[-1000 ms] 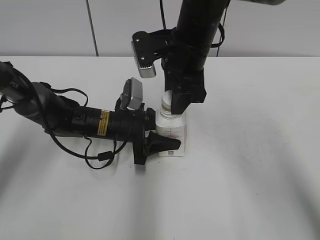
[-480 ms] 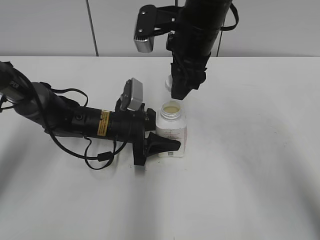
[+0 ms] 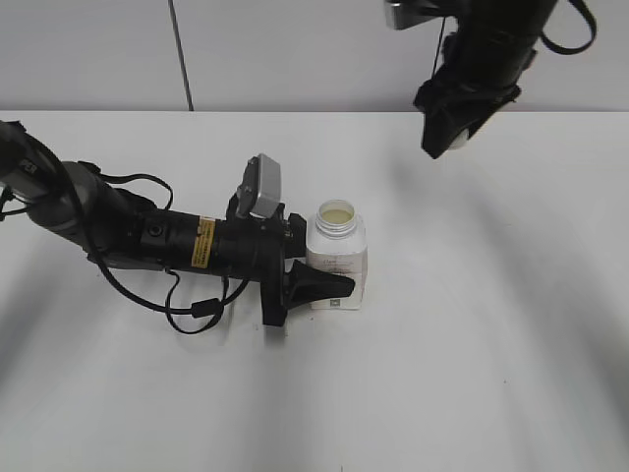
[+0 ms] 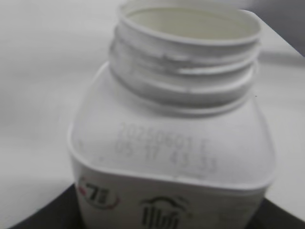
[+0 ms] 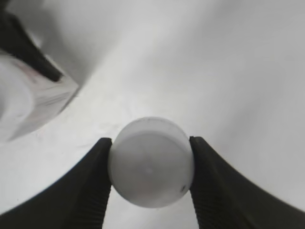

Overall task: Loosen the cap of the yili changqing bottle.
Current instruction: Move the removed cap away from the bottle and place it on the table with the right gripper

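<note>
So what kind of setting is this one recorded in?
Probably a lab or test bench: a bare white table against plain pale wall panels, with only the bottle, held by the left gripper, and two robot arms with cabled wrist cameras.

bottle (image 4: pixel 171 157) base cut off below

We count one yili changqing bottle (image 3: pixel 337 256), one cap (image 5: pixel 151 161), two grippers: left gripper (image 3: pixel 307 285), right gripper (image 3: pixel 454 133). One white table (image 3: pixel 472 324). Two wrist cameras, one visible here (image 3: pixel 261 185).
</note>
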